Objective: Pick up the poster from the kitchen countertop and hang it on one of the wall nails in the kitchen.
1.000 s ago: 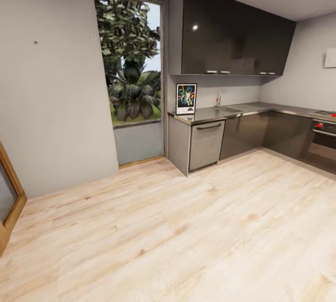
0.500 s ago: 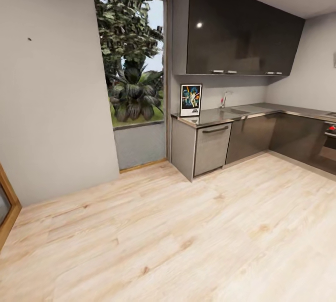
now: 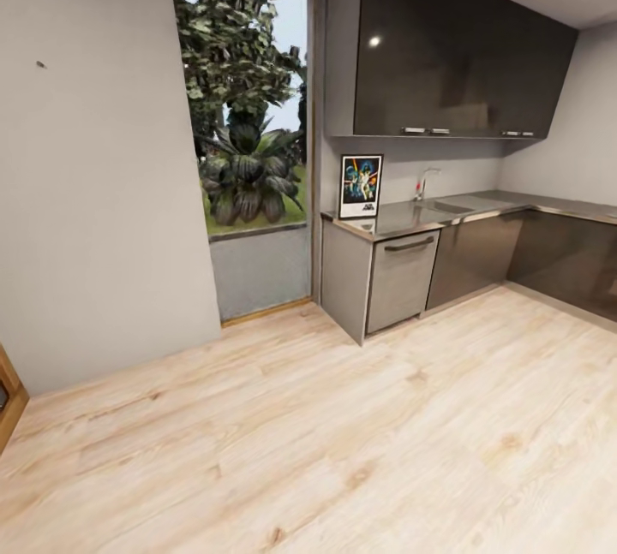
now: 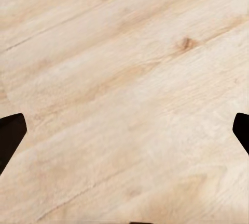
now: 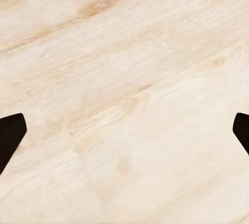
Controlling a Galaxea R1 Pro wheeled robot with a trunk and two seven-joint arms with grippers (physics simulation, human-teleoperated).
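Note:
The poster [image 3: 361, 187] stands upright at the left end of the kitchen countertop [image 3: 446, 213], leaning against the wall below the dark cabinets. Its black frame, white border and dark blue artwork are small but plain in the head view. A small dark nail [image 3: 40, 65] sticks out of the grey wall far to the left. In the left wrist view my left gripper [image 4: 126, 133] is open above bare wooden floor, its black fingertips [image 4: 10, 135] wide apart. In the right wrist view my right gripper [image 5: 126, 133] is also open over the floor, nothing between its fingertips [image 5: 10, 133].
A tall window [image 3: 248, 100] with plants outside separates the grey wall from the kitchen. Glossy dark upper cabinets [image 3: 463, 49] hang over the worktop, with a tap [image 3: 422, 184] and a dishwasher front [image 3: 400, 280] below. A wooden frame edge [image 3: 8, 391] is at the lower left. Light wooden floor [image 3: 343, 434] stretches ahead.
The whole head view has shifted: the camera has come nearer the kitchen, so the poster and cabinets look larger and the oven has slid out on the right.

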